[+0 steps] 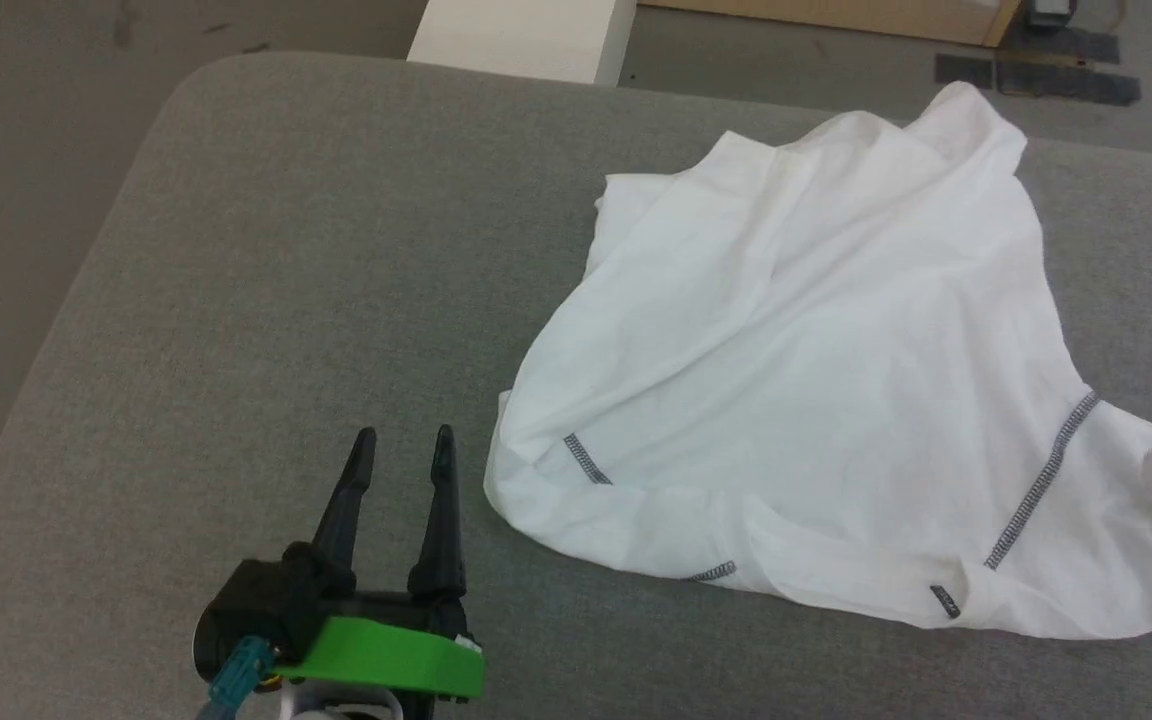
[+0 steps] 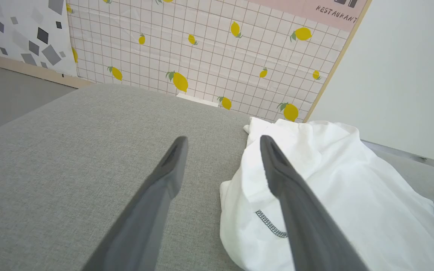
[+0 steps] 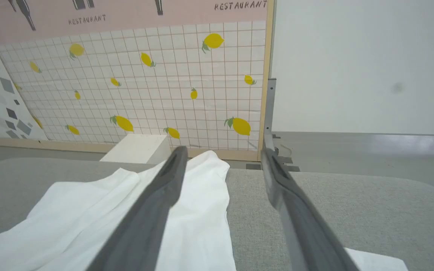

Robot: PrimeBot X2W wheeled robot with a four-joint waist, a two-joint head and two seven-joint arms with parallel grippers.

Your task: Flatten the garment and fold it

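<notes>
In the head view the white T-shirt (image 1: pixel 816 380) is seen rumpled right of centre on the worktop (image 1: pixel 236 300), the left pincer (image 1: pixel 405 434) spread empty at lower left; in the left wrist view its doubled layers lie free of the open pincer; in the right wrist view cloth may be dragged askew by the gaping, empty right pincer (image 3: pixel 224 152).

Rumpled garment (image 1: pixel 816 380) lies on grey table (image 1: pixel 236 300) beside left end effector (image 1: pixel 404 434)
</notes>
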